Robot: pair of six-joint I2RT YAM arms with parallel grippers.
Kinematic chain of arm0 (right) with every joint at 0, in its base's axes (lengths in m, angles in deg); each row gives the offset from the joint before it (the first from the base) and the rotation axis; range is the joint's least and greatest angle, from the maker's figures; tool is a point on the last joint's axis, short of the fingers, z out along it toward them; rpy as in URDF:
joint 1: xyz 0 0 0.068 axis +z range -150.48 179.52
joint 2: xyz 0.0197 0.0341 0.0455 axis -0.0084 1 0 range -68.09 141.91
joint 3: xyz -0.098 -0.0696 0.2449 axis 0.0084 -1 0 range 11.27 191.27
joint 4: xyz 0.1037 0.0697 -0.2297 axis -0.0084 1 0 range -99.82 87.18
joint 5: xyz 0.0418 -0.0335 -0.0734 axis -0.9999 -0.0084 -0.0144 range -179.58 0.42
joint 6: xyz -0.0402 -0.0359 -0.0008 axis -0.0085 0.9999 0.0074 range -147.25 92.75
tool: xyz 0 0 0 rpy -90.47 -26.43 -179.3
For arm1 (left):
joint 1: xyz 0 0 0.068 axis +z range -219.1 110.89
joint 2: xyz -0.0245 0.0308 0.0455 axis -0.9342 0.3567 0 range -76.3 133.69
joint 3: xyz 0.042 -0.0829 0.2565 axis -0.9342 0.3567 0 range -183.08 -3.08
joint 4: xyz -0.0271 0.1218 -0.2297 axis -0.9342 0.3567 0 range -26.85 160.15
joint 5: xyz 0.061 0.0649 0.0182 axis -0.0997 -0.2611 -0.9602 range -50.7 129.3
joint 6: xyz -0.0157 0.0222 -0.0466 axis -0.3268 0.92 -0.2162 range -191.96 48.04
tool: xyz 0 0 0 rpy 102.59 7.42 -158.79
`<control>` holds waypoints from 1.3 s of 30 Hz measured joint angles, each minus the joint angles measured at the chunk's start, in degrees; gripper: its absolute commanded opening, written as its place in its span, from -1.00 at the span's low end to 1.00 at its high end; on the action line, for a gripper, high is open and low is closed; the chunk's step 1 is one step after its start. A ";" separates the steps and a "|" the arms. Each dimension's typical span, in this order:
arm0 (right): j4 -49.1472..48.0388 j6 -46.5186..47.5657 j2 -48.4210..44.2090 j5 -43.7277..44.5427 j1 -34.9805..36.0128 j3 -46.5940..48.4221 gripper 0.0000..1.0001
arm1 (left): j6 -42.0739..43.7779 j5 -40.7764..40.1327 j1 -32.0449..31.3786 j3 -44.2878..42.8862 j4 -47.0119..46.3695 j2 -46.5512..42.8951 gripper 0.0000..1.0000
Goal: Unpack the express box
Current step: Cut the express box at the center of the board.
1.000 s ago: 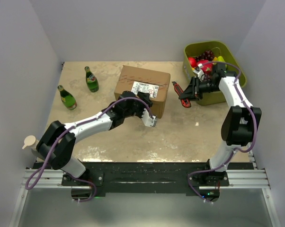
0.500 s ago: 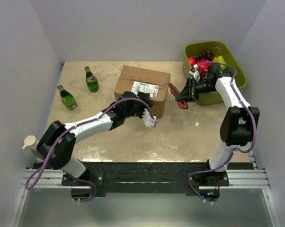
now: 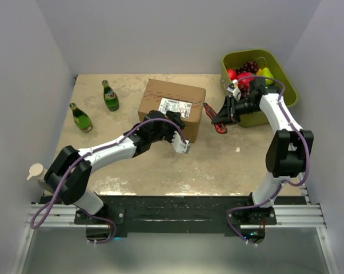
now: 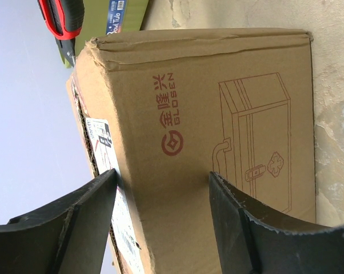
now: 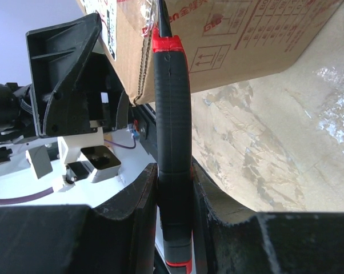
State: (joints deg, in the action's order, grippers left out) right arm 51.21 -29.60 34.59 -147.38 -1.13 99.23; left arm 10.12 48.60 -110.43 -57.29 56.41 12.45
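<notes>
Tabletop of mottled beige between plain pale walls, express box central.

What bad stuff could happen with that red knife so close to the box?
1. The left gripper is closed on a corner of the express box, but a push from the knife might still slide the box instead of cutting.
2. The knife in the right gripper points at the box edge near the left gripper and could bump it.
3. It might cut too deep; what's inside is hidden.
</notes>
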 measured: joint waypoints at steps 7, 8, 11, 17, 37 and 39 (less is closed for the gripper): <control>0.61 0.07 -0.85 0.33 0.00 -0.02 -1.00 | 0.00 -0.22 -0.07 -0.02 -0.22 0.11 0.35; 0.81 0.24 -0.85 0.37 0.00 -0.02 -1.00 | 0.00 -0.26 -0.09 -0.02 -0.24 0.11 0.34; 1.40 0.76 -0.85 0.72 0.04 -0.02 -1.00 | 0.00 -0.35 -0.11 -0.02 -0.28 0.13 0.34; 1.84 1.29 -0.85 1.38 1.42 -0.24 -1.00 | -0.02 -0.44 -0.11 -0.11 -0.26 0.20 0.35; 3.15 2.27 -9.09 -0.42 4.42 -16.00 -1.00 | -0.92 -1.20 -0.35 -0.81 0.11 0.63 0.36; 3.69 2.21 -11.58 -0.39 4.61 -19.54 -1.00 | -1.31 -1.20 -0.35 -0.96 0.20 0.68 0.38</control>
State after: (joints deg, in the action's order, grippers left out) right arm 54.91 -27.40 23.00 -147.77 3.49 79.69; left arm 8.81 47.40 -110.78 -58.25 56.61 13.12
